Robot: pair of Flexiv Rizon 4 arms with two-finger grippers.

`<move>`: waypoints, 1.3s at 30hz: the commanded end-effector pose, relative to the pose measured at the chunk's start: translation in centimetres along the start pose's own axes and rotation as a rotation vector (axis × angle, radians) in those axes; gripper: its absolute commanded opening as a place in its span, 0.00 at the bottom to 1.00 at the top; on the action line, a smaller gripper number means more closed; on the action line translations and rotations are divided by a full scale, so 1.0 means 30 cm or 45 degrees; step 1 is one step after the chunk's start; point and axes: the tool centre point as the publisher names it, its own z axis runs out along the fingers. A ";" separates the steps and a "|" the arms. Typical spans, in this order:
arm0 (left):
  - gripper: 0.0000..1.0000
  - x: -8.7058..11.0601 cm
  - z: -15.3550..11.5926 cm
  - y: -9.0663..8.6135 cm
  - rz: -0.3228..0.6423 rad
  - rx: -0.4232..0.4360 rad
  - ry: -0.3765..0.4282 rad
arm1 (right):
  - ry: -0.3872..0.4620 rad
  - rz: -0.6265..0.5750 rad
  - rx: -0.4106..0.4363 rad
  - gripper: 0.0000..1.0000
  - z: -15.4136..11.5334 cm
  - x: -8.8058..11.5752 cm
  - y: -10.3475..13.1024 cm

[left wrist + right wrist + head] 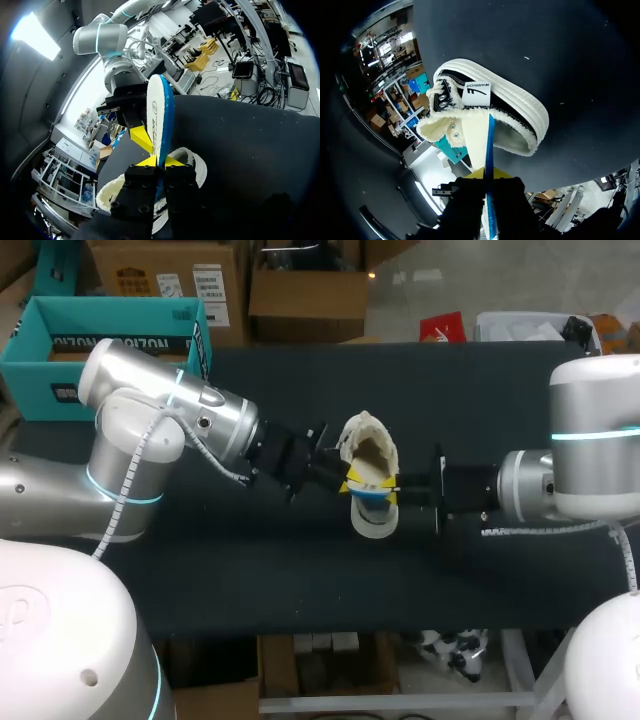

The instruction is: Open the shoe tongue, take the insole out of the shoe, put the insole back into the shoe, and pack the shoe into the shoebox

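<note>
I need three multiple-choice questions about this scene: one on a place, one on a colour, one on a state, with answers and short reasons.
1. Where is the black shoe with cream fleece lining? A on a shelf; B on the dark table; C on the floor.
2. Which colour is the edge of the thin white insole? A red; B blue; C green.
3. What holds the insole? A left gripper and right gripper together; B one gripper; C nothing.
Answers: 1 B, it lies mid-table; 2 B, a blue rim shows; 3 A, both pinch it.
</note>
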 end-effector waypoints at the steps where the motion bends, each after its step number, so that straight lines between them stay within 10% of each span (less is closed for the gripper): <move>1: 0.00 -0.003 0.033 0.028 -0.011 -0.014 -0.007 | -0.011 -0.015 0.027 0.00 0.035 0.012 0.030; 19: 0.00 -0.038 0.093 0.179 -0.150 -0.050 0.018 | -0.029 0.003 0.014 0.00 0.084 0.027 0.151; 21: 0.39 -0.029 0.075 0.163 -0.146 -0.038 0.011 | -0.027 0.004 0.004 0.00 0.074 0.029 0.149; 24: 0.57 -0.012 0.044 0.130 -0.124 -0.013 -0.005 | -0.022 0.005 -0.008 0.00 0.059 0.025 0.145; 28: 0.47 0.006 0.010 0.083 -0.088 0.010 -0.030 | -0.016 0.013 -0.019 0.00 0.044 0.013 0.148; 32: 0.00 0.003 0.003 0.043 -0.048 0.019 -0.045 | -0.017 0.021 -0.025 0.00 0.040 0.010 0.153; 39: 0.00 -0.002 0.047 0.030 -0.029 0.008 -0.010 | -0.021 0.025 -0.021 0.00 0.041 0.012 0.157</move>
